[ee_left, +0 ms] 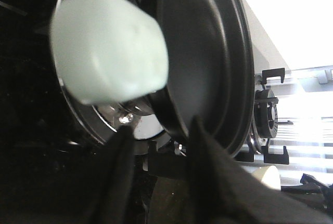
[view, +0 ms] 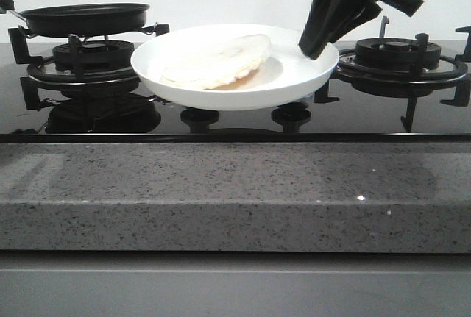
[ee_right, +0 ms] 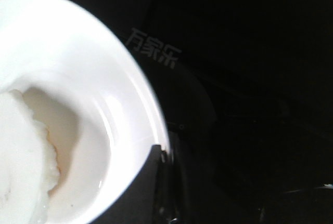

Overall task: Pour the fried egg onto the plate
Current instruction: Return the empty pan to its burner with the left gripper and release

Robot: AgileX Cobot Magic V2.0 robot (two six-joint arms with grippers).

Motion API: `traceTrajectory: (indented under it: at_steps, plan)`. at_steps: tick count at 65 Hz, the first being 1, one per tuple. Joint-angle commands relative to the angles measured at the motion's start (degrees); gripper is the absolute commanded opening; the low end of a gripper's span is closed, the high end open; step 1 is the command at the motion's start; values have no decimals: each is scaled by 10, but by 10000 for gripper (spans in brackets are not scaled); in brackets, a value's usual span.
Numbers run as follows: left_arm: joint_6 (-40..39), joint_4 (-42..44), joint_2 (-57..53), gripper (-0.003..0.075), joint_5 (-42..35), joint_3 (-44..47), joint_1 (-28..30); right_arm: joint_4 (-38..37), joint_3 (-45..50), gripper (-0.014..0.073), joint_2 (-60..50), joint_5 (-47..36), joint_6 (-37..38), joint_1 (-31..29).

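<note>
Where burners flank: plate (view: 294, 74), pan (view: 85, 17).

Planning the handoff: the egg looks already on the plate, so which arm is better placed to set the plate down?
Right. Its claw grips the plate rim, with the fried egg lying inside. The left claw is over at the black pan on the left burner, away from the plate.

Front view's evenly lit and sharp, the glossy hob (view: 221, 122) mirroring burners, while the left wrist view blows out white at two o'clock, and the right wrist view sits half black with the plate (ee_right: 125, 94) overexposed.
</note>
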Motion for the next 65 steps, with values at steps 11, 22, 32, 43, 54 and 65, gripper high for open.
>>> traceTrajectory:
  at_steps: [11, 22, 32, 43, 54, 65]
  plan:
    - [19, -36, -59, -19, 41, -2, -4, 25, -15, -39, -32, -16, -3, -1]
    - [52, -36, -100, -19, 41, 49, -4, 25, -15, -39, -32, -16, -3, -1]
    - [81, -27, -174, -19, 18, 114, -4, 25, -15, -39, -32, -16, -3, -1]
    - [57, 115, -280, -19, -86, 160, -26, 25, -15, -39, -32, -16, -3, -1]
    - [-45, 318, -394, -19, -180, 181, -100, 25, -15, -39, -32, -16, -3, -1]
    - [-144, 481, -496, -19, -214, 209, -187, 25, -15, -39, -32, -16, -3, -1]
